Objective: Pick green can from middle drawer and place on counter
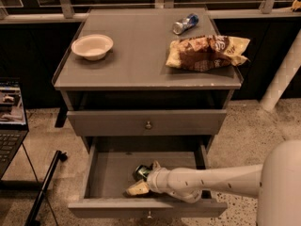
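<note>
- Gripper (144, 178) sits low inside the middle drawer (110, 174), which stands pulled out; my arm reaches in from the right.
- Its two fingers (137, 188) are spread, one on each side of the green can (140, 172) (not clamped on it, as far as I can see).
- That can rests on the drawer floor, towards the front.
- On the counter (141, 72) I see a pale bowl (92, 46) at left, a crisp bag (207, 52) at right, and a blue-and-silver can (185, 24) lying behind the bag.

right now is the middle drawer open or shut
Open: the middle drawer is pulled out, green can and end effector inside it.
</note>
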`<state>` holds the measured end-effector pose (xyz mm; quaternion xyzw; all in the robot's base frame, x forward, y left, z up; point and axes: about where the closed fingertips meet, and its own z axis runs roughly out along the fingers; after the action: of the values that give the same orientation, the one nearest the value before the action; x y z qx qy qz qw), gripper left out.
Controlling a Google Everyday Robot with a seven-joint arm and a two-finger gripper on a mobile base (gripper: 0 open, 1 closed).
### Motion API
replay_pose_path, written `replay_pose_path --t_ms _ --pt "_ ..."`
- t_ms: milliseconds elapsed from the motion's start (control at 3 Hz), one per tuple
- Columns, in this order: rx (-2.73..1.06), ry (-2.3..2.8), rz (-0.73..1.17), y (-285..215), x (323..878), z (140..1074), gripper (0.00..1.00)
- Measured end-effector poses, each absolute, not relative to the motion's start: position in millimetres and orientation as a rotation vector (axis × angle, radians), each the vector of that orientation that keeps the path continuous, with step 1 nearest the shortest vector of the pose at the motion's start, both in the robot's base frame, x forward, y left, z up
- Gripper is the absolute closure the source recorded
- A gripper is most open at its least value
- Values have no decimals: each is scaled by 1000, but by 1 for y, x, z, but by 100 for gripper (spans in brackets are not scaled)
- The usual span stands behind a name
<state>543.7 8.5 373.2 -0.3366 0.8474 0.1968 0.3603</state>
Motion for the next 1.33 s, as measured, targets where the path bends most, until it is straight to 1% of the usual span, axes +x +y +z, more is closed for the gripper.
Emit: replay_pose_path --t_ms 333,1333 --pt "-900 2215 472 10 539 362 18" --pt "-900 2215 472 10 539 362 87"
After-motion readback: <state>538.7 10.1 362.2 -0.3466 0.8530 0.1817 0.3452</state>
